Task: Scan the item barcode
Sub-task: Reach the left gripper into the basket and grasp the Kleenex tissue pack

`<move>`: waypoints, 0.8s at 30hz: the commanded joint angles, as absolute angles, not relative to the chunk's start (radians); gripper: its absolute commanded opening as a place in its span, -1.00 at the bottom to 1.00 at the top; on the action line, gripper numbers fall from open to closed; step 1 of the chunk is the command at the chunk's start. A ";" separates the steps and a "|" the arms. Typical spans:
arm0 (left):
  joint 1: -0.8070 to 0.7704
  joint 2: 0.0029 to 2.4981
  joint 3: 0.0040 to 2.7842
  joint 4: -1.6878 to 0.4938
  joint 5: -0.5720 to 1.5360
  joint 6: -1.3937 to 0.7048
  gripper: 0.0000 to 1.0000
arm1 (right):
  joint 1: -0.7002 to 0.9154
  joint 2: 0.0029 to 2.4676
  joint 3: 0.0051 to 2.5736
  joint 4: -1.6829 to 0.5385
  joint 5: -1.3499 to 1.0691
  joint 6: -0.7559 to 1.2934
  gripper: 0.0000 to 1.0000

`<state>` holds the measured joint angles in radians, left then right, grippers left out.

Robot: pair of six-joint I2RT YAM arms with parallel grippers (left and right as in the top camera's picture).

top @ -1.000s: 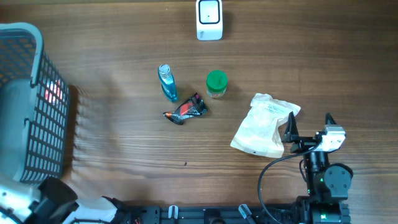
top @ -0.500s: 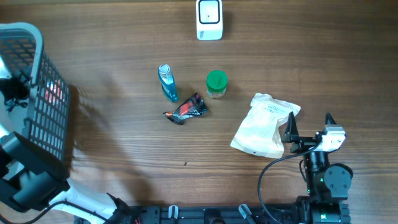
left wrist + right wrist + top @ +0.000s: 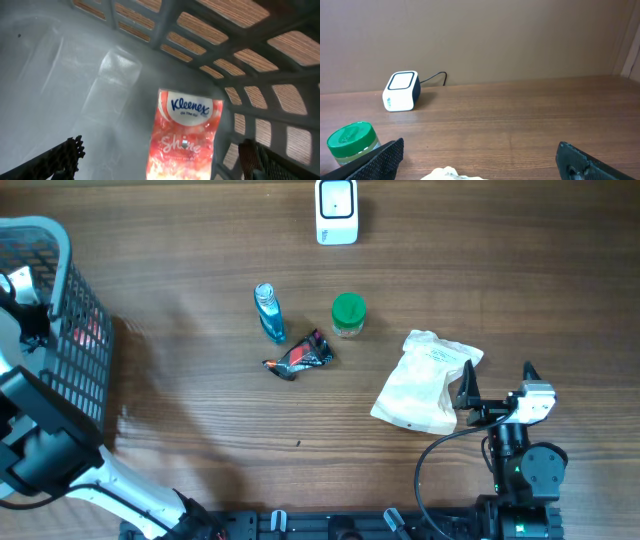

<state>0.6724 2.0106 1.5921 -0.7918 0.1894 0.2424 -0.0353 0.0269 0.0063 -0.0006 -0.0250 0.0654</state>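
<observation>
The tissue pack is laid flat in the basket, its long axis and logo end pointed away from the left gripper. That and the right gripper are spread wide, with nothing held.

One scanner, one basket (five items)

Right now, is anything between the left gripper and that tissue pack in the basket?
Nothing visible. The open left gripper hangs over the tissue pack, which lies bare on the floor of the basket, beside its wall. That wall does stand between the pack and the scanner.
</observation>
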 commanded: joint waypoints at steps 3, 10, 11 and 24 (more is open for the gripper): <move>0.665 2.106 1.587 -0.778 0.221 0.279 1.00 | -0.031 0.021 0.005 0.002 -0.030 0.056 1.00; 0.665 2.153 1.587 -0.767 0.102 0.204 1.00 | -0.031 0.021 0.005 0.002 -0.030 0.055 1.00; 0.666 2.153 1.587 -0.762 0.008 0.140 1.00 | -0.031 0.021 0.005 0.002 -0.030 0.055 1.00; 0.683 2.130 1.588 -0.797 -0.179 -0.150 0.83 | -0.031 0.021 0.005 0.002 -0.030 0.055 1.00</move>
<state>0.6643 2.1208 1.5970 -0.7959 -0.1379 -0.1345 -0.0353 0.0269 0.0059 -0.0006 -0.0250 0.0654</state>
